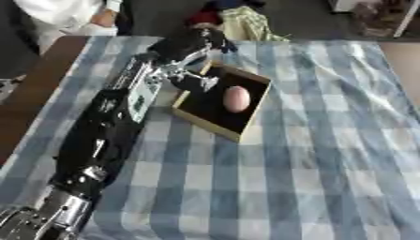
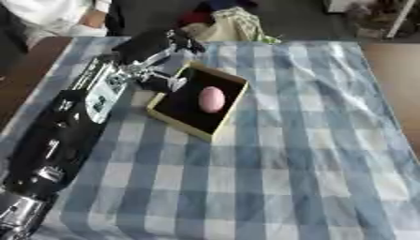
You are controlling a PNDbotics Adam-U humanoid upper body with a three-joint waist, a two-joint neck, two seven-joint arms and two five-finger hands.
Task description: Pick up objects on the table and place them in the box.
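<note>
Pink egg-shaped object (image 1: 236,99) lies inside the black-lined, tan-rimmed box (image 1: 205,122)

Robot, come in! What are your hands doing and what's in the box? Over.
Left hand at the box's far left corner, fingers hard to read. Right hand out of view. Pink egg-shaped thing lies inside the box. Nothing in the way.

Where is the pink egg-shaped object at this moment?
The pink egg-shaped object lies inside the dark-lined box on the checked cloth, upper middle of the left eye view, just right of the left hand.
</note>
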